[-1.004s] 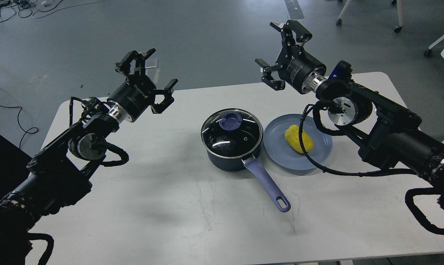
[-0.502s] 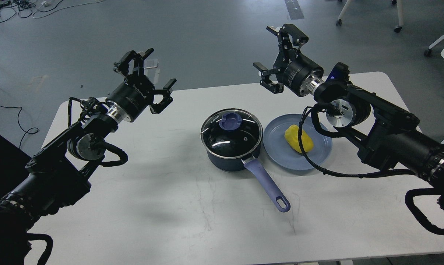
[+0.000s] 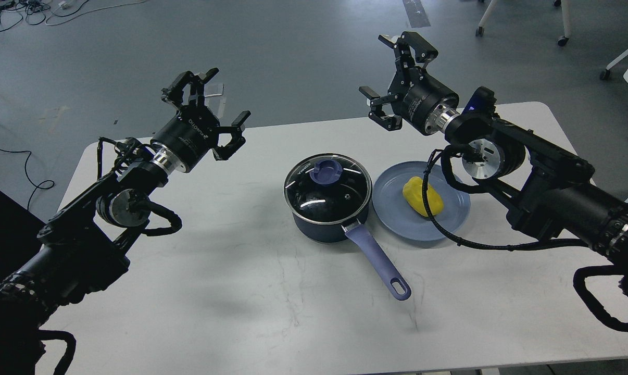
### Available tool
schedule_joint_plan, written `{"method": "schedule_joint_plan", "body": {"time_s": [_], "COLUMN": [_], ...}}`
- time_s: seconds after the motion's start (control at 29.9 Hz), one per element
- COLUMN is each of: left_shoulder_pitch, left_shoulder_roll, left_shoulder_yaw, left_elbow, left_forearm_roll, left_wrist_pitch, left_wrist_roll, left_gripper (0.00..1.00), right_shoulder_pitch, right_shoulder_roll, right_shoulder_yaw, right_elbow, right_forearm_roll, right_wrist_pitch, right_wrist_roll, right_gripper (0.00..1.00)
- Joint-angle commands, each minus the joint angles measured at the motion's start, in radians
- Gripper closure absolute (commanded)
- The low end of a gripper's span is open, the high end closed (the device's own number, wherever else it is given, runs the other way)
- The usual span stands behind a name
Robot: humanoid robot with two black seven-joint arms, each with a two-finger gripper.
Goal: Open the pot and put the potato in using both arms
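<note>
The dark navy pot [image 3: 328, 200] stands at the middle of the white table [image 3: 251, 291]. Its glass lid with a purple knob [image 3: 326, 171] is on it. Its long purple handle [image 3: 379, 263] points toward the front right. The yellow potato [image 3: 423, 196] lies on a blue-grey plate [image 3: 392, 213] just right of the pot. My left gripper [image 3: 210, 107] is open and empty, raised at the far left of the pot. My right gripper [image 3: 394, 75] is open and empty, raised beyond the plate.
Grey floor lies beyond the table's far edge. Cables [image 3: 12, 10] lie on the floor at the far left. Chair legs with castors [image 3: 561, 39] stand at the far right. A black box [image 3: 1, 229] sits at the left edge.
My right gripper has barely moved between the frames. My left arm has barely moved. Pot, lid and potato have not moved.
</note>
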Motion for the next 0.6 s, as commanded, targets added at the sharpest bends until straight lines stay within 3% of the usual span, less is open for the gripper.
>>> {"method": "schedule_joint_plan", "body": {"time_s": [0.0, 0.1, 0.17, 0.2, 0.3, 0.57], "left_shoulder_pitch": [-0.018, -0.048, -0.048, -0.048, -0.048, -0.051], "left_shoulder_roll": [0.003, 0.0, 0.003, 0.008, 0.01, -0.01], "left_shoulder_yaw": [-0.002, -0.002, -0.002, 0.0, 0.006, 0.014], "left_elbow": [-0.001, -0.027, -0.063, -0.11, -0.207, -0.267], "left_forearm_roll": [0.12, 0.336, 0.42, 0.494, 0.638, 1.134], "left_wrist_pitch": [0.08, 0.179, 0.245, 0.32, 0.469, 0.677], "left_wrist_roll": [-0.045, -0.175, -0.222, -0.246, -0.248, -0.25], "left_gripper": [0.02, 0.02, 0.02, 0.02, 0.02, 0.02], "right_shoulder_pitch": [-0.003, -0.005, -0.005, -0.005, -0.006, -0.023], "right_shoulder_roll": [-0.003, -0.007, -0.009, -0.012, -0.022, -0.045], "right_shoulder_yaw": [0.018, 0.042, 0.058, 0.064, 0.067, 0.095], "right_elbow": [-0.002, -0.02, -0.028, -0.034, -0.034, -0.034], "right_forearm_roll": [0.0, 0.002, 0.002, 0.002, 0.003, 0.006], "right_wrist_pitch": [-0.004, -0.004, -0.004, -0.004, -0.004, -0.005], "right_wrist_roll": [0.0, 0.0, -0.001, -0.001, -0.001, 0.0], "right_gripper": [0.0, 0.0, 0.0, 0.0, 0.0, 0.0]}}
